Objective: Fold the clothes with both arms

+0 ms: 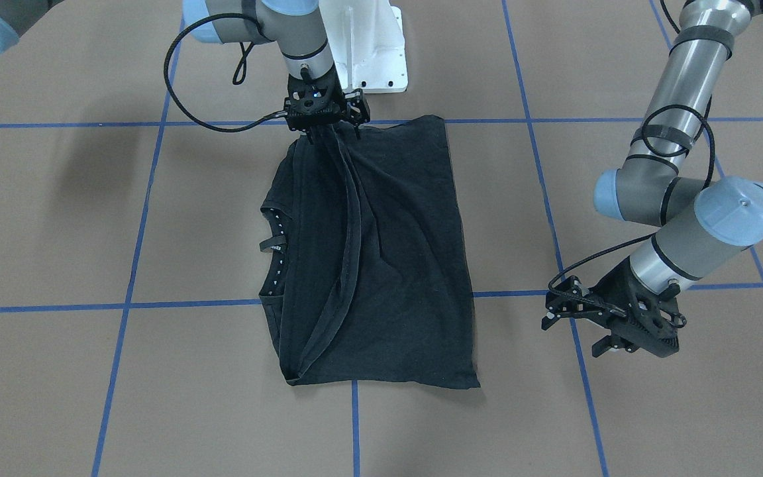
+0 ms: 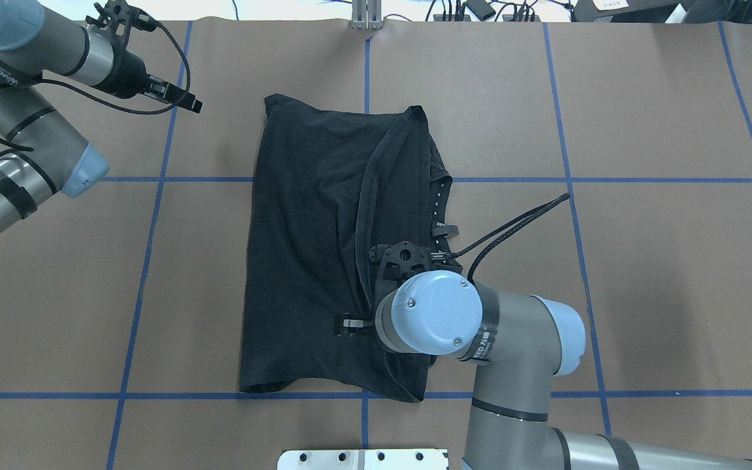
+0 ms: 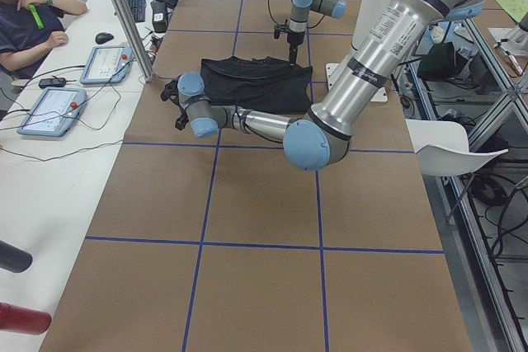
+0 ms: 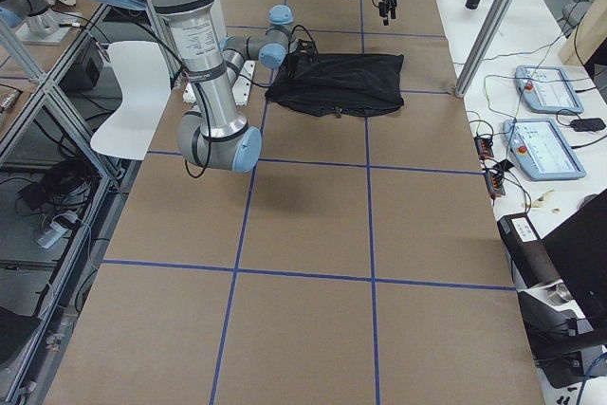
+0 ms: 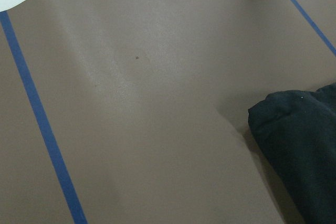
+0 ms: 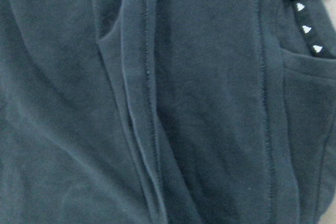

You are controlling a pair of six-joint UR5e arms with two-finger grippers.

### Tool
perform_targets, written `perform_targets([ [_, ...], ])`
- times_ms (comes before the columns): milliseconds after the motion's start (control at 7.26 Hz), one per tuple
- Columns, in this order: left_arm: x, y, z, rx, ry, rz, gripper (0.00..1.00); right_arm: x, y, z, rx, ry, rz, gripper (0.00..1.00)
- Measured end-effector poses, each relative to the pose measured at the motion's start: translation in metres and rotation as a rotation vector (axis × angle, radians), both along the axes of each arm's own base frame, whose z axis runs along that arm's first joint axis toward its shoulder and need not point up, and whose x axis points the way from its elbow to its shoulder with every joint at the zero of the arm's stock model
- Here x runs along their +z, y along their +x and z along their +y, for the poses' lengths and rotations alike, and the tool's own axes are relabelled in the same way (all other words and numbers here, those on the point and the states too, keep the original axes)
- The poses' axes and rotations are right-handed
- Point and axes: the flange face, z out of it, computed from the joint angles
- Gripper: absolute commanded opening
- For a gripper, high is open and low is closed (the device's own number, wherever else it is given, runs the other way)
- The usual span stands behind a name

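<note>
T-shirt (image 2: 304,248) lies lengthwise across the table (image 2: 643,274), collar rightward — right hand (image 1: 332,132) hovers over it, left hand (image 1: 570,338) apart.

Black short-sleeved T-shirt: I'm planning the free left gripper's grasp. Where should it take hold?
Probably the far corner of the black T-shirt, from the left gripper side: it lies flat and free, while the right gripper hovers over the near edge.

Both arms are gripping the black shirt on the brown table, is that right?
No. The right arm's fingers hover open over the black shirt; the left arm's fingers hang open over the brown table beside it, touching nothing. The exterior front-facing view shows it.
</note>
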Motion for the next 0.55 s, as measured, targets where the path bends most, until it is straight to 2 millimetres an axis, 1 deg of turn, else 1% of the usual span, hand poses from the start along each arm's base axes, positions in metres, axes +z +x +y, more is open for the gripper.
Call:
perform_targets([
  [138, 0.0014, 0.0003, 0.0009, 0.001, -0.001, -0.001, 1.00, -0.0034, -0.0053, 0.0037, -0.016, 0.007, -0.001, 0.27],
  [275, 0.0023, 0.0006, 0.0014, 0.002, -0.003, -0.001, 1.00, -0.0041, -0.0062, 0.0047, -0.027, 0.017, 0.000, 0.28],
  [413, 0.0027, 0.0007, 0.0016, 0.002, -0.003, -0.002, 1.00, -0.0025, -0.0056, 0.0039, -0.035, 0.027, 0.004, 0.31],
  [551, 0.0033, 0.0008, 0.0017, 0.002, -0.004, -0.002, 1.00, 0.0005, -0.0054, 0.0033, -0.044, 0.040, 0.011, 0.43],
])
